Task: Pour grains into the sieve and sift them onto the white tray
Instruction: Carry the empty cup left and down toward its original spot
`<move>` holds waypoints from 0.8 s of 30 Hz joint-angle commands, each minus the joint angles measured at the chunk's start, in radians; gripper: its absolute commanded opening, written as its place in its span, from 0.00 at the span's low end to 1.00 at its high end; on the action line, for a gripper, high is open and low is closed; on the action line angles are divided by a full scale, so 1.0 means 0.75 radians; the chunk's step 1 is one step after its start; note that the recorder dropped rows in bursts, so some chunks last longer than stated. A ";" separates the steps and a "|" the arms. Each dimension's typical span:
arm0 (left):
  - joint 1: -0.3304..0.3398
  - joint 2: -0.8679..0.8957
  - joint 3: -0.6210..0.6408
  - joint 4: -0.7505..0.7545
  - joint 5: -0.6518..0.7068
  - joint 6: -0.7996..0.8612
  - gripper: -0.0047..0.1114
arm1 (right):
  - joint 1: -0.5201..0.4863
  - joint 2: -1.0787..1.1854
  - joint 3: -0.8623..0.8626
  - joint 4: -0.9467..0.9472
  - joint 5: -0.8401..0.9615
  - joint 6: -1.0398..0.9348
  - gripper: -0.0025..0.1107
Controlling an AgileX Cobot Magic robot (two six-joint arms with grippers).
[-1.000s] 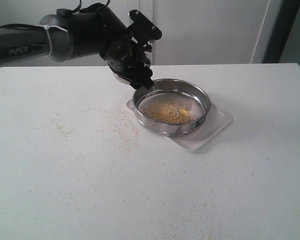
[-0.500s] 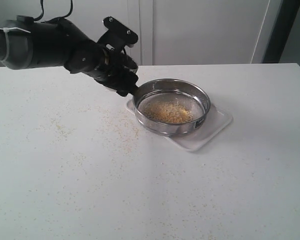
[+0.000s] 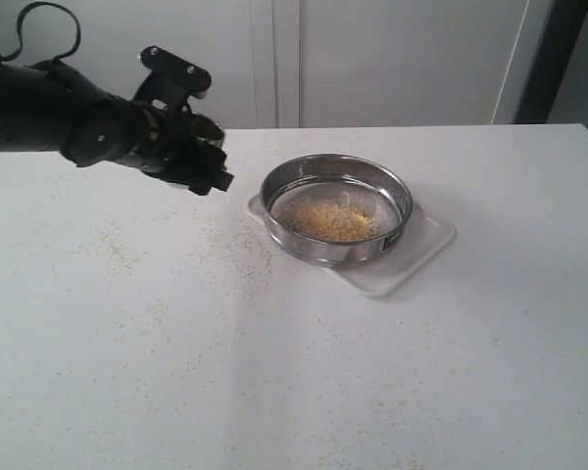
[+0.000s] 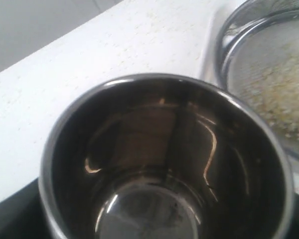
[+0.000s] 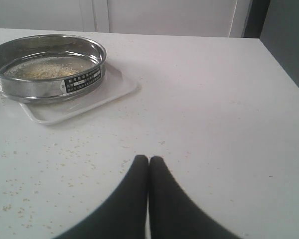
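The sieve sits on the white tray, with a heap of yellow-beige grains on its mesh. My left gripper hovers above the table to the left of the sieve, shut on a small steel cup. That cup fills the left wrist view and looks empty inside, hiding the fingers. The sieve and grains show beside it. My right gripper is shut with nothing in it, low over the table, apart from the sieve and tray.
Stray specks of grain lie scattered over the white table, mostly left of and in front of the tray. A pale wall and cabinet doors stand behind the table's far edge.
My left arm has drawn back to the left, carrying the cup away from the sieve's rim and lower. The sieve, tray and grains have not moved.
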 commanded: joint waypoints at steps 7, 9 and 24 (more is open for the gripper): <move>0.143 -0.081 0.131 -0.061 0.038 -0.037 0.04 | -0.010 -0.005 0.007 -0.004 -0.017 -0.004 0.02; 0.163 -0.090 0.160 -0.092 -0.007 -0.037 0.04 | -0.010 -0.005 0.007 -0.004 -0.017 -0.004 0.02; 0.217 -0.131 0.437 -0.102 -0.496 -0.142 0.04 | -0.010 -0.005 0.007 -0.004 -0.017 -0.004 0.02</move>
